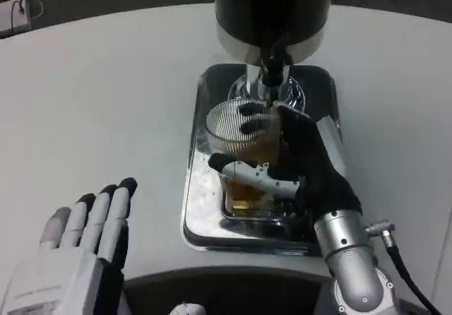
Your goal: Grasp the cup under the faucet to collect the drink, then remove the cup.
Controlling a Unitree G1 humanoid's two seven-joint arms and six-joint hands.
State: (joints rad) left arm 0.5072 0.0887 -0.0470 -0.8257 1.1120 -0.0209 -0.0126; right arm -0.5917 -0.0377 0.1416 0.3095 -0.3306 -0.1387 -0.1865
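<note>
Ribbed clear cup (244, 145), held upright above the steel drip tray (194, 209), directly below the faucet (270, 75) of the dark dispenser (272, 11). Amber drink already pooled in the lower part, a thin stream apparently falling from the spout into the open mouth. Long axis vertical, mouth up, rim just under the nozzle.

Wrapped around it from the robot's right side: right hand (293, 170), fingers (247, 117) curled over the far wall near the rim, thumb lying white across the near wall lower down. Firm hold by the look of it, cup enclosed rather than merely touched. Forearm reaching in from the lower right corner, wrist just off the tray's near edge.

Left hand (85, 248) held up above the white table (106, 103), well apart from the tray, fingers straight and slightly spread, holding nothing. Clearly the nearer of the two to the camera, and idle.

Probable stage: filling under way, removal not yet begun. Way out most likely toward the robot and rightward along the forearm's line, first clearing the spout overhead, keeping the axis upright to avoid slopping over the tray's raised lip.
</note>
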